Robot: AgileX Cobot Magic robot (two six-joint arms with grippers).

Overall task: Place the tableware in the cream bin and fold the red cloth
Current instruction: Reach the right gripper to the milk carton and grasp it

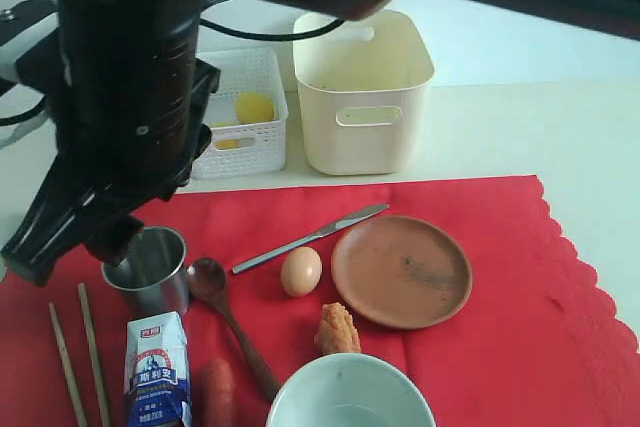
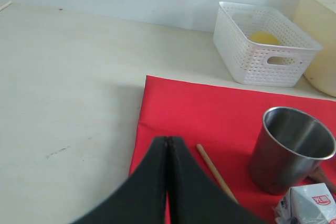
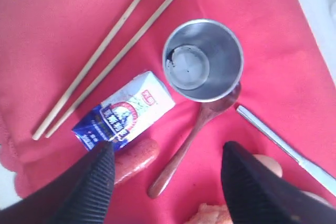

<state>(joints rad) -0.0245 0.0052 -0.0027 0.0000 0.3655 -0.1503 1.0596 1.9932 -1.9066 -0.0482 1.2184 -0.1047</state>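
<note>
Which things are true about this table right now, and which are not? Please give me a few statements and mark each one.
1. The steel cup stands upright on the red cloth. True.
2. The cream bin already holds the brown plate. False: the brown plate lies on the red cloth, next to the egg.
3. The left end effector is shut and holds nothing. True.
4. The right end effector is shut on the wooden spoon. False: it is open and grips nothing; the wooden spoon lies on the red cloth.
5. The two chopsticks lie side by side on the red cloth. True.
</note>
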